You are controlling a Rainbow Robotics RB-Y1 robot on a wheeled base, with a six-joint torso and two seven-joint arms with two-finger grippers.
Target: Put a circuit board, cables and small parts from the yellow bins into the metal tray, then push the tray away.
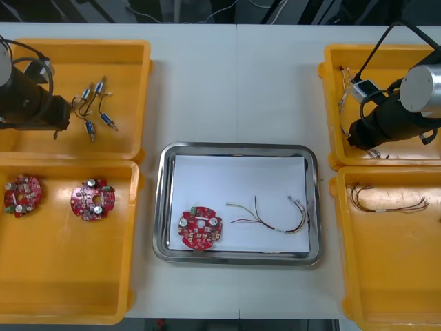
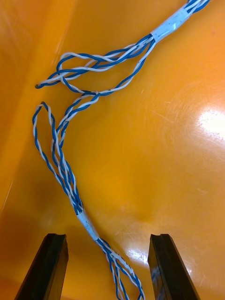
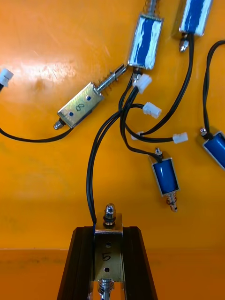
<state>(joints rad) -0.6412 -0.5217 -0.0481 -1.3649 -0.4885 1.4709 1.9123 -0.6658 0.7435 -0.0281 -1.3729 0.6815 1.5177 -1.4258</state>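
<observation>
My left gripper (image 3: 108, 232) is shut on a small metal part (image 3: 108, 253) with a black lead, low over the far left yellow bin (image 1: 131, 55). Several other small metal parts (image 3: 145, 40) with blue bodies lie just beyond the fingers. Over the far right yellow bin (image 1: 331, 62), my right gripper (image 2: 108, 243) is open. A twisted blue and white cable (image 2: 86, 220) runs between its fingers on the bin floor. The metal tray (image 1: 165, 207), white inside, holds a round red circuit board (image 1: 200, 227) and a red and yellow cable (image 1: 275, 217).
The near left bin (image 1: 131, 276) holds two more red circuit boards (image 1: 23, 195) (image 1: 92, 200). Dark cables (image 1: 386, 200) lie in the near right bin (image 1: 344, 289). More small metal parts (image 1: 96, 103) lie beside the left arm (image 1: 27, 100).
</observation>
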